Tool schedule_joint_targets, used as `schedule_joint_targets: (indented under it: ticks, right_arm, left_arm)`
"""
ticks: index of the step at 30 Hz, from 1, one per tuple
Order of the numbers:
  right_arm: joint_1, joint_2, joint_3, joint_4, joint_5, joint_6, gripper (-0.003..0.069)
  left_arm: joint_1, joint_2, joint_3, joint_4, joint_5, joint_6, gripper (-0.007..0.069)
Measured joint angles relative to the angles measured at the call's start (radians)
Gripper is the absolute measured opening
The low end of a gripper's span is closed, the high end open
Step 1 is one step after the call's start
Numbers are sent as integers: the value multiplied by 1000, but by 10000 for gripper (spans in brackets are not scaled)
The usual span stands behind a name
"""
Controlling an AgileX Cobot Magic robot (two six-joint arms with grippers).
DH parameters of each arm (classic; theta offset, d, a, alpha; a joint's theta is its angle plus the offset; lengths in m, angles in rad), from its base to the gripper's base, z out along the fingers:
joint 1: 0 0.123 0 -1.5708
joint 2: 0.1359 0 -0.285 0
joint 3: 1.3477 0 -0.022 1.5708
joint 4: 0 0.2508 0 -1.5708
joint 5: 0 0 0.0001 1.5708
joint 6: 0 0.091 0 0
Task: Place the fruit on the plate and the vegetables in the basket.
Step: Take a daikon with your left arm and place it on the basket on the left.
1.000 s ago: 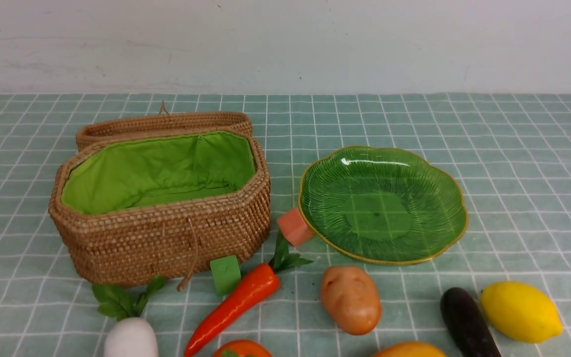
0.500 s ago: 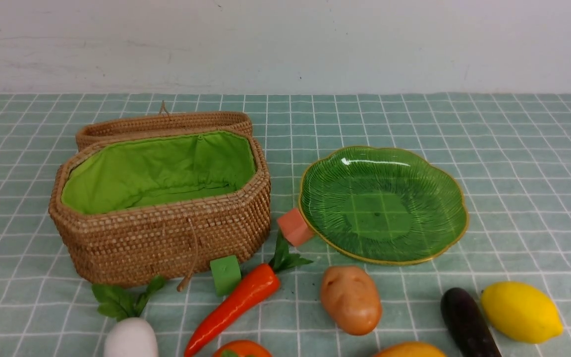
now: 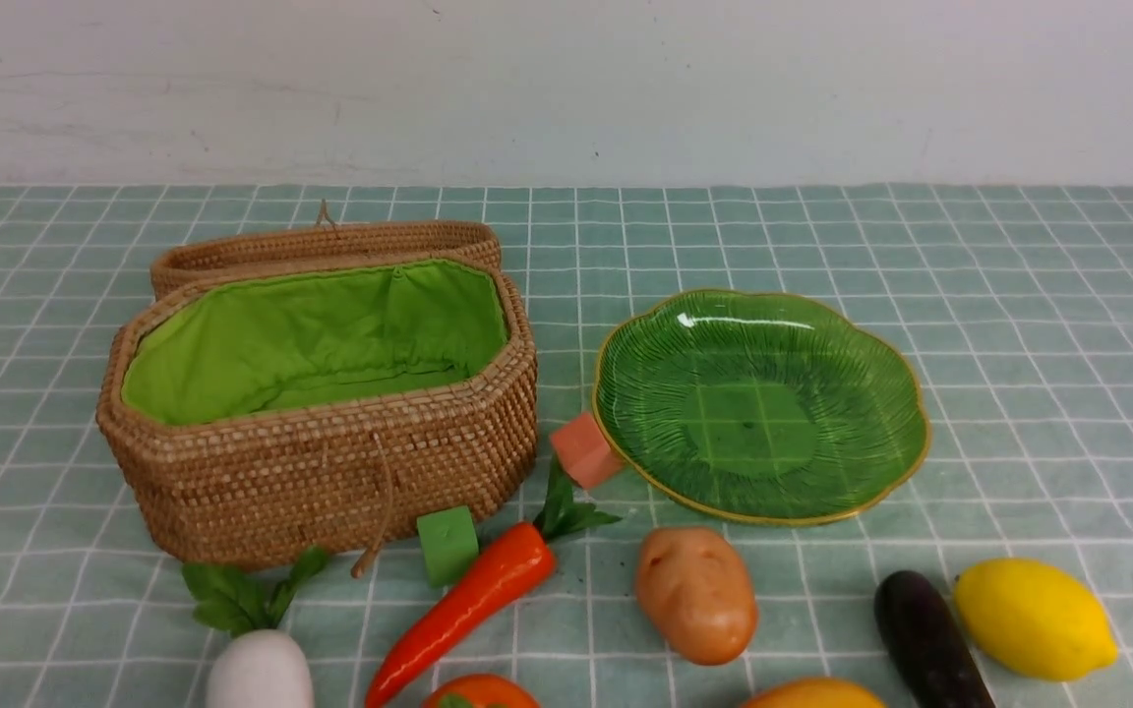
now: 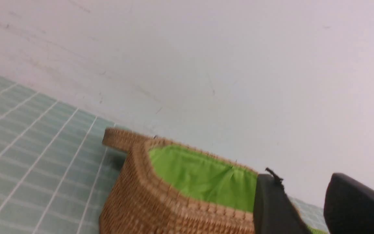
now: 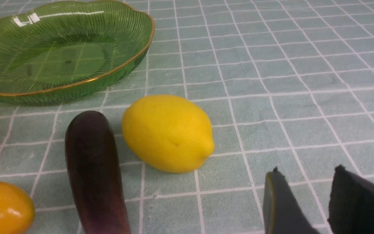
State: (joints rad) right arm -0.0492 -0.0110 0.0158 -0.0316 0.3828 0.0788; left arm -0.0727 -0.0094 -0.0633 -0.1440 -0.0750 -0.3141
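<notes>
The open basket (image 3: 321, 472) with green lining stands at the left, and the empty green plate (image 3: 758, 403) is to its right. Along the near edge lie a radish (image 3: 260, 669), carrot (image 3: 473, 600), orange-red fruit (image 3: 480, 693), potato (image 3: 696, 593), mango (image 3: 812, 694), eggplant (image 3: 925, 639) and lemon (image 3: 1034, 618). Neither arm shows in the front view. My left gripper (image 4: 304, 185) is open and empty near the basket (image 4: 161, 208). My right gripper (image 5: 307, 172) is open and empty over the cloth, beside the lemon (image 5: 167, 133) and eggplant (image 5: 94, 169).
The wicker lid (image 3: 326, 241) leans behind the basket. A salmon-pink cube (image 3: 584, 449) touches the plate's near-left rim. A green cube (image 3: 447, 544) sits at the basket's front by the carrot. A pale wall closes the back of the checked tablecloth.
</notes>
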Motion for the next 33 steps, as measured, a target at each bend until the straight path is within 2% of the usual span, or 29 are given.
schedule_joint_targets:
  ticks: [3,4,5,6,8,9,14,20,25,28,30,33]
  right_arm:
    - [0,0,0,0,0,0,240]
    - [0,0,0,0,0,0,240]
    - [0,0,0,0,0,0,240]
    - [0,0,0,0,0,0,240]
    - [0,0,0,0,0,0,240]
    - [0,0,0,0,0,0,240]
    - [0,0,0,0,0,0,240]
    - [0,0,0,0,0,0,240]
    - [0,0,0,0,0,0,240]
    - [0,0,0,0,0,0,240]
    - [0,0,0,0,0,0,240]
    - [0,0,0,0,0,0,240]
  left_arm:
    - [0,26,-184,52,125,14,239]
    - [0,68,-291,65,210,17,239]
    - [0,75,-306,68,224,17,239]
    - [0,133,-407,79,323,19,239]
    - [0,198,-493,85,413,21,239]
    - [0,275,-563,94,530,22,239]
    - [0,511,-604,126,754,23,239]
    - [0,741,-604,138,710,25,239]
    - [0,895,-604,23,696,33,239]
    - [0,977,-609,-56,740,88,248]
    - [0,1013,-617,-82,770,119,262]
    - [-32,1110,-656,-157,832,211,360]
